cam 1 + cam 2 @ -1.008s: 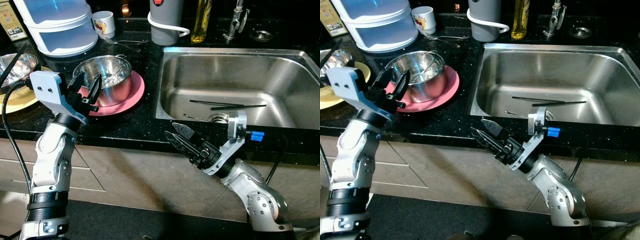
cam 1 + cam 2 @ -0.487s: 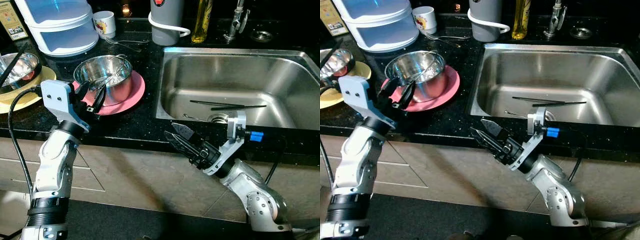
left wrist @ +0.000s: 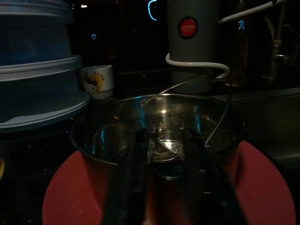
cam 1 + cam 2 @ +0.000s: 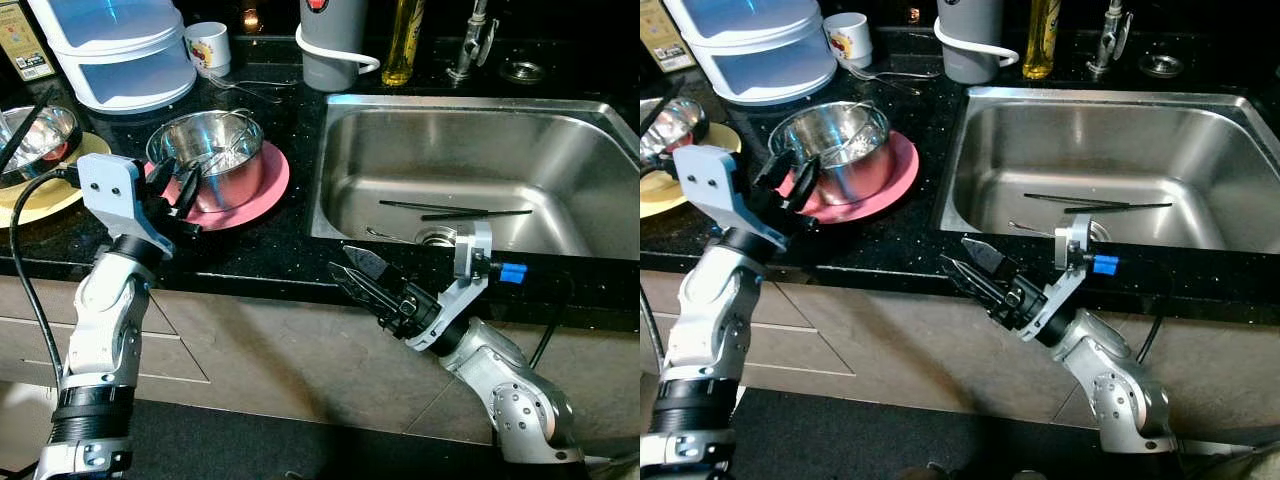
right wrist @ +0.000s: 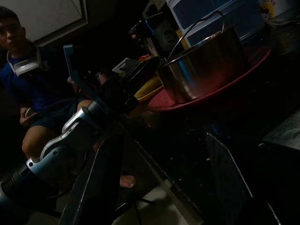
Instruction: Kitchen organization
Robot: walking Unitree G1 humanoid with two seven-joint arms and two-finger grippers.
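Pot (image 4: 212, 160) on the pink plate (image 4: 262, 190) is our target: left gripper (image 4: 180, 188), fingers parted, must close on its rim.

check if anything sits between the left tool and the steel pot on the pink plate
Nothing visible does. The left tool hangs open right at the near rim of the steel pot, which stands on the pink plate. The wire handle arches over the pot, beyond the near rim.

A shiny metal pot (image 4: 208, 158) is seen on a glossy pink plate (image 4: 262, 190); the sink (image 4: 560, 140) is brushed steel, the counter (image 4: 270, 245) speckled black.
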